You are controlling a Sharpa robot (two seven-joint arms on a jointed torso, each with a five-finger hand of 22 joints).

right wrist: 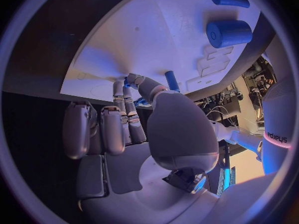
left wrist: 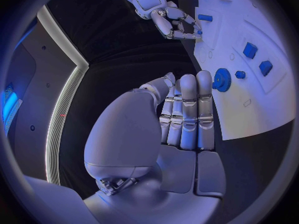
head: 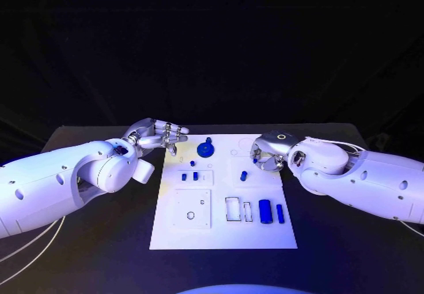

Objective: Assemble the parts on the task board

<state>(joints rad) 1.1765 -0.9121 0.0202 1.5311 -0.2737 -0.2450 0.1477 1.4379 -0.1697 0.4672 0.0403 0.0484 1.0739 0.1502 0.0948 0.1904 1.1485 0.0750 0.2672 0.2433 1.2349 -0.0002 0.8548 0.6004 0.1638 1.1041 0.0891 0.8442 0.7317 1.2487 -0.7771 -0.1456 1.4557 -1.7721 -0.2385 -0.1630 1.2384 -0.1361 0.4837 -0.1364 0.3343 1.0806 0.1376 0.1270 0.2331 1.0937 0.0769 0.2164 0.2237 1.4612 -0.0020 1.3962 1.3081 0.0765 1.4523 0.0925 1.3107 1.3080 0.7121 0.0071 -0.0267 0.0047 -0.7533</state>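
A: Task board (head: 181,236) sits in the middle of the black table (head: 88,257), and most of the blue parts are on it. The blue gear (head: 206,149) lies near the board's far edge, two small blue blocks (head: 189,176) just nearer than it, and a thick blue cylinder (head: 265,211) with a thinner blue pin (head: 280,212) beside it toward the near right corner.

B: And the hands?

A: The right hand (head: 268,154) is over the far right part of the board, thumb and a finger pinching a small blue part (right wrist: 127,83) just above the white surface. Another blue peg (head: 243,176) stands close by it.

B: So it's mid-placement?

A: I'd judge so: it looks to be carrying that piece toward a seat in the board. Which hole it belongs in I cannot tell.

B: The left hand (head: 157,136)?

A: At the board's far left corner, fingers straight and side by side, holding nothing, close to the gear but not touching it.

B: Next move?

A: Probably lining the pinched piece upright over its hole and lowering it gently; a tilt would jam it.
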